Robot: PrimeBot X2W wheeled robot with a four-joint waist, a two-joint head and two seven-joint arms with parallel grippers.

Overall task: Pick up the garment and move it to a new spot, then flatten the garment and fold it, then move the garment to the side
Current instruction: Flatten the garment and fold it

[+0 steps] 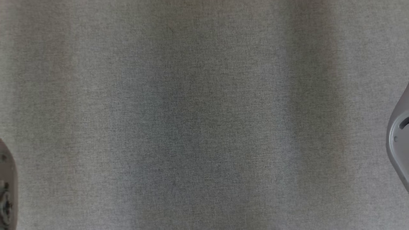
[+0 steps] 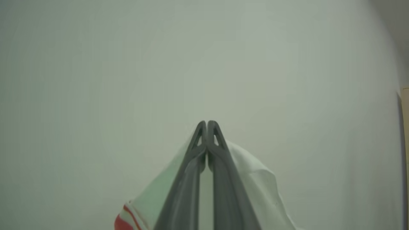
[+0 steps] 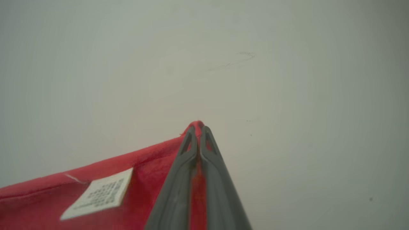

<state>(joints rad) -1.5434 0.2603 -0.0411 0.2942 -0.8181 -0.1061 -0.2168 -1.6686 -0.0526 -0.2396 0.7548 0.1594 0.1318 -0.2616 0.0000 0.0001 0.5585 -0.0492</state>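
The left gripper (image 2: 207, 123) and right gripper (image 3: 198, 127) are both pinching the soft red-and-white cloth garment (image 3: 143, 166) tight, likely stretching it wide for moving.

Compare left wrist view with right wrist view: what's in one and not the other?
Left wrist view: left fingers shut on a white and pale green stretch of the garment, with red stripes at its lower corner, and a tan strip at the right edge.
Right wrist view: right fingers shut on a red edge carrying a white printed label.
Both: closed dark fingers pinching cloth against a plain pale backdrop.
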